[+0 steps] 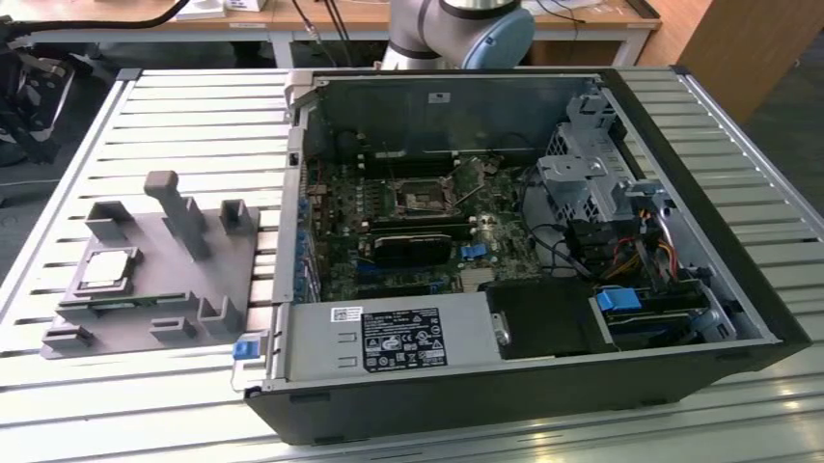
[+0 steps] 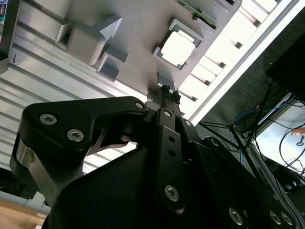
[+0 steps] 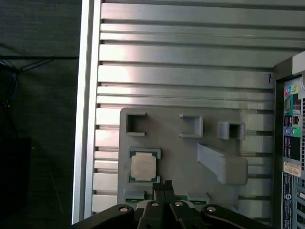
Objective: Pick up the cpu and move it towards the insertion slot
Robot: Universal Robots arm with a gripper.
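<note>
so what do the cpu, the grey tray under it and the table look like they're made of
The cpu: top looks like metal, dull silvery sheen, thin pale rim. The tray: probably plastic, matte uniform grey, blocky posts. The table: likely aluminium, bright grooved slats catching glare.

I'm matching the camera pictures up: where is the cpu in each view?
Exterior view: cpu on the grey tray, at the exterior view's left.
First wrist view: cpu in its tray recess, just beyond the hand.
Second wrist view: cpu in the same recess, beyond the hand.
Shared landmark: the grey tray's tall post.
</note>
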